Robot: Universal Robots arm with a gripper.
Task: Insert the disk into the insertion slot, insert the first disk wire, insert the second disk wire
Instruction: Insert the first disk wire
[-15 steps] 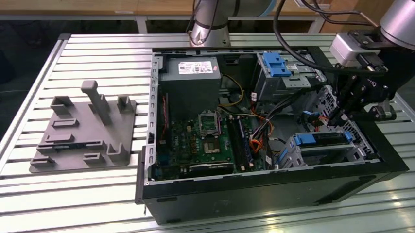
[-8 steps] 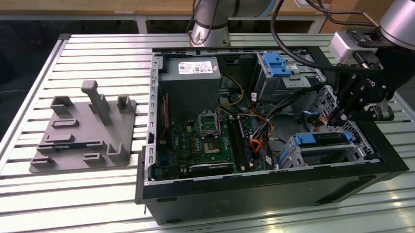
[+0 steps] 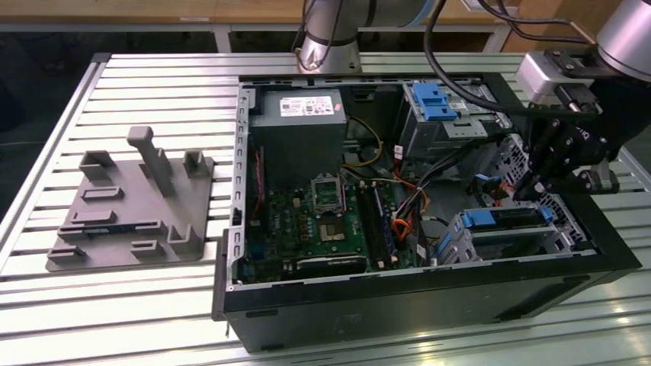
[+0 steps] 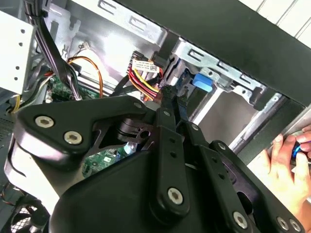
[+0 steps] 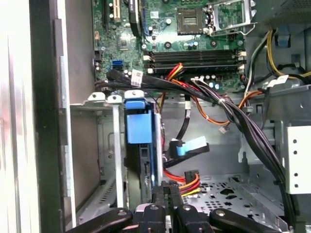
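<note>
The disk (image 3: 505, 217) in its blue carrier sits inside the insertion slot (image 3: 514, 245), the grey cage at the case's front corner on the exterior view's right. In the first wrist view the disk (image 5: 140, 127) stands edge-on in the insertion slot (image 5: 109, 145). My gripper (image 3: 531, 187) hangs just above that cage. In both wrist views the gripper (image 5: 168, 187) (image 4: 167, 92) is shut at the end of a red, yellow and black disk wire (image 5: 187, 182) (image 4: 146, 80) beside the disk. A second wire with a blue plug (image 5: 190, 145) lies loose nearby.
The open computer case (image 3: 407, 301) holds a motherboard (image 3: 315, 221), a power supply (image 3: 300, 114) and a taller cage with a blue latch (image 3: 432, 103). A thick black cable bundle (image 5: 243, 126) crosses near the cage. A grey fixture plate (image 3: 133, 206) lies on the table. A hand (image 4: 284, 165) rests outside the case.
</note>
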